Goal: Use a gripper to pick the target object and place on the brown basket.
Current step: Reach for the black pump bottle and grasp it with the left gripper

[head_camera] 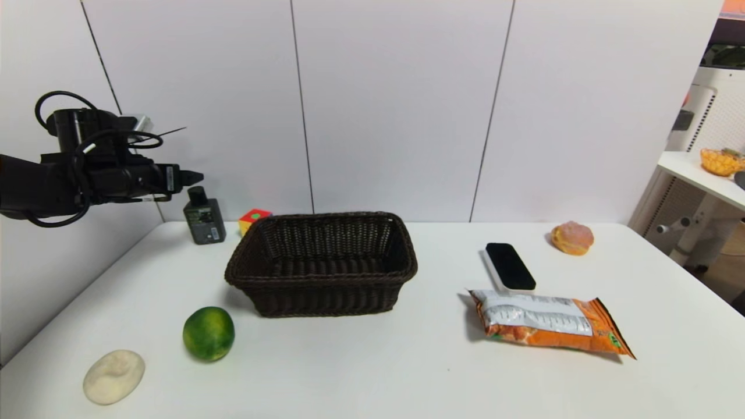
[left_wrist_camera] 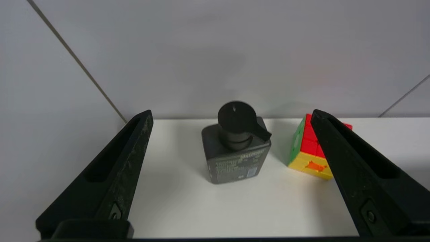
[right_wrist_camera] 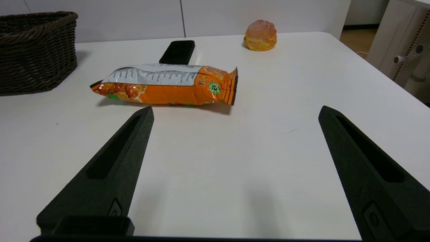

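Bottle (head_camera: 205,222), dark grey with a black cap, stands upright at the far left of a white table (head_camera: 407,372), behind the brown basket (head_camera: 322,263) and near a multicoloured cube (head_camera: 254,219). Ordered by size: the wicker basket sits mid-table; an orange snack bag (head_camera: 547,323) lies to its right, a black slab (head_camera: 510,266) just behind the bag. The left gripper (left_wrist_camera: 231,116) hovers above the bottle, jaws spread wide and holding nothing. The right gripper (right_wrist_camera: 235,112) hangs over bare table near the bag, also spread apart.
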`<action>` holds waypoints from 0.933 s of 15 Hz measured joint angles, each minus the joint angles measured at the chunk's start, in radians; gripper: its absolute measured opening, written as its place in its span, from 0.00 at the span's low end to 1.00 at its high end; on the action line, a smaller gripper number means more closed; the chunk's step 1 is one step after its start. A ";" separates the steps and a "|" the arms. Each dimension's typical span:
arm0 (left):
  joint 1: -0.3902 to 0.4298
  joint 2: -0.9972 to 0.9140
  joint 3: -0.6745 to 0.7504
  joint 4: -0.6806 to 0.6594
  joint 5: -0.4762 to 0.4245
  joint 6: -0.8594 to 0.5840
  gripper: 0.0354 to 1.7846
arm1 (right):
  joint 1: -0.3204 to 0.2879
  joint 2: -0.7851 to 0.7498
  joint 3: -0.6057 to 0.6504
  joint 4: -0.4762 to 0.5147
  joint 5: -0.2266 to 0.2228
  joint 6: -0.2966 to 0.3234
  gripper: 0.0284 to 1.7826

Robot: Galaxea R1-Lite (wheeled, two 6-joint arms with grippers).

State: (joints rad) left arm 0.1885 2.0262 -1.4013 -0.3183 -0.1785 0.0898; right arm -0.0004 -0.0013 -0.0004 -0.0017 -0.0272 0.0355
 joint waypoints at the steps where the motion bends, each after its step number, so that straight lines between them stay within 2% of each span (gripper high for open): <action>1: 0.000 0.004 0.013 -0.037 -0.013 0.000 0.94 | 0.000 0.000 0.000 0.000 0.000 0.000 0.95; 4: -0.001 0.009 0.145 -0.172 -0.059 -0.005 0.94 | 0.000 0.000 0.000 0.000 0.000 0.000 0.95; 8: 0.000 0.050 0.352 -0.511 -0.068 -0.001 0.94 | 0.000 0.000 0.000 0.000 0.000 0.000 0.95; 10: 0.000 0.085 0.388 -0.634 -0.068 0.000 0.94 | 0.000 0.000 0.000 0.000 0.000 0.000 0.95; 14: 0.001 0.149 0.368 -0.734 -0.030 -0.001 0.94 | 0.000 0.000 0.000 0.000 0.000 0.000 0.95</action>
State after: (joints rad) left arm 0.1894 2.1749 -1.0332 -1.0519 -0.2083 0.0889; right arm -0.0004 -0.0013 0.0000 -0.0013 -0.0274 0.0355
